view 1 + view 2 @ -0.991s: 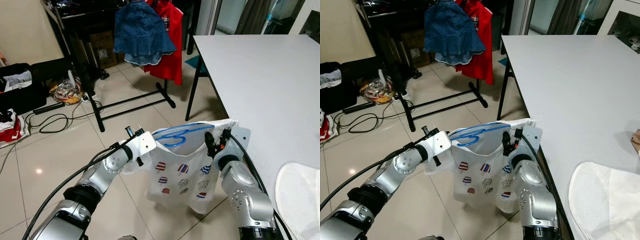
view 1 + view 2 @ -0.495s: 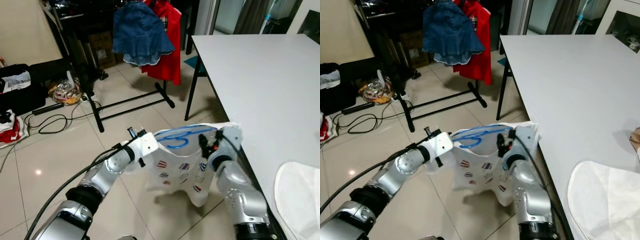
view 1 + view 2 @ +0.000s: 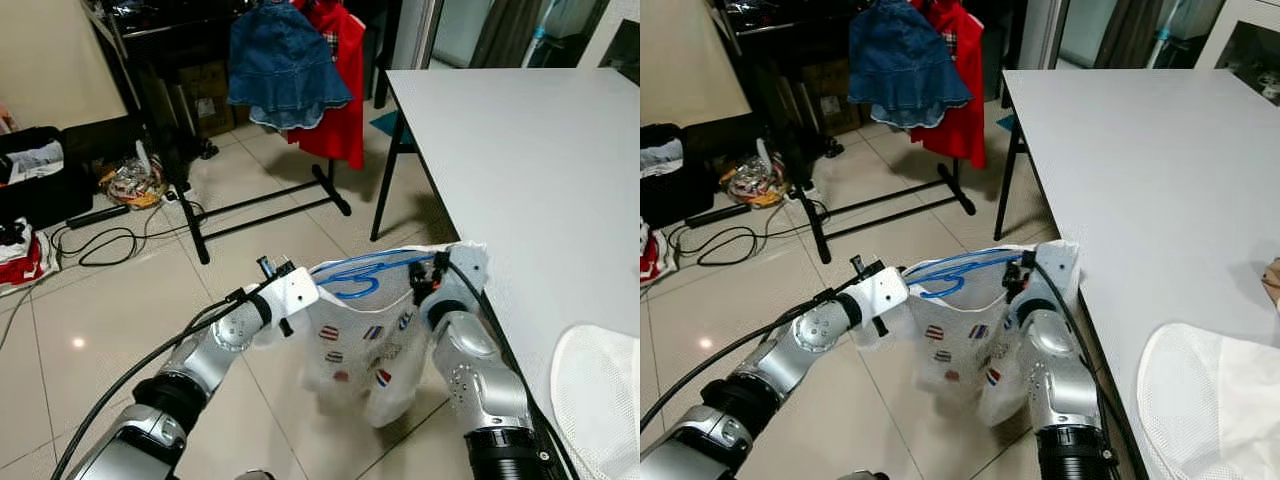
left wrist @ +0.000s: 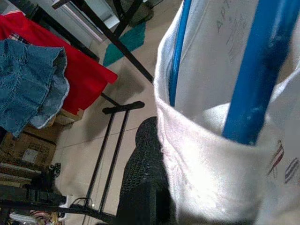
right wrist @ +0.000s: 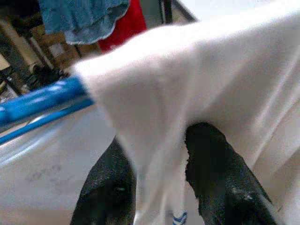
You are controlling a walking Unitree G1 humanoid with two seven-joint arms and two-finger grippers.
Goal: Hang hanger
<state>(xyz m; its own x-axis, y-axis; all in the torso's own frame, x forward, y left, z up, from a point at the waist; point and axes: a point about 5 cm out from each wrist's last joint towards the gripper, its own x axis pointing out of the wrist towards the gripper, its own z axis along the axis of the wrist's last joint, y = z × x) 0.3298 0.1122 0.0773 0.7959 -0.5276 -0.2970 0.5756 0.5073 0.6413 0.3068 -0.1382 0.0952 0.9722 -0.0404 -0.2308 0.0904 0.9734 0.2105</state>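
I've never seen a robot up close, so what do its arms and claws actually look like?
Both arms are shiny silver metal, built from rounded, ball-like joints. A black cable runs along the left arm and another along the right arm. Each wrist ends in a flat white plate. The left claw and right claw have black, finely textured fingers with rounded tips.

grey table (image 3: 520, 130) carries white mesh fabric (image 3: 600, 390); tiled floor (image 3: 90, 300) holds black cables (image 3: 110, 240).
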